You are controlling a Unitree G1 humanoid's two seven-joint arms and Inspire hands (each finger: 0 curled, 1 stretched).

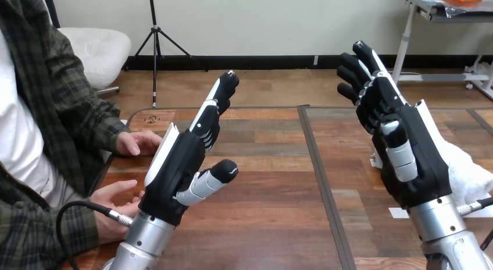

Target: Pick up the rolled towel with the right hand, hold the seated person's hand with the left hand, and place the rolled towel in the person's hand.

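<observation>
1. In the head view, the robot's left hand [177,165], black with white shells, was raised above the brown wooden tabletop [273,183] at the left side. Its fingers were stretched out almost straight, pointing away from the robot, and the thumb stood out to the side. It held nothing.
2. The robot's right hand [407,148] was raised at the right side, with the palm turned toward the camera. Its fingers were only lightly bent, in a relaxed way, and nothing was between them.
3. The white towel of soft cloth [468,171] lay on the tabletop at the far right, just behind the right hand. The hand and the silver forearm covered a big part of it, so its rolled shape was not clear. I could not tell if the back of the hand touched it.
4. The person's upper hand [138,143] rested flat on the left edge of the tabletop, near the left hand's white shell.
5. The person's lower hand [113,203] lay with the palm up, just beside the left wrist. I could not tell if they touched.
6. The two robot hands were well apart from each other.
</observation>
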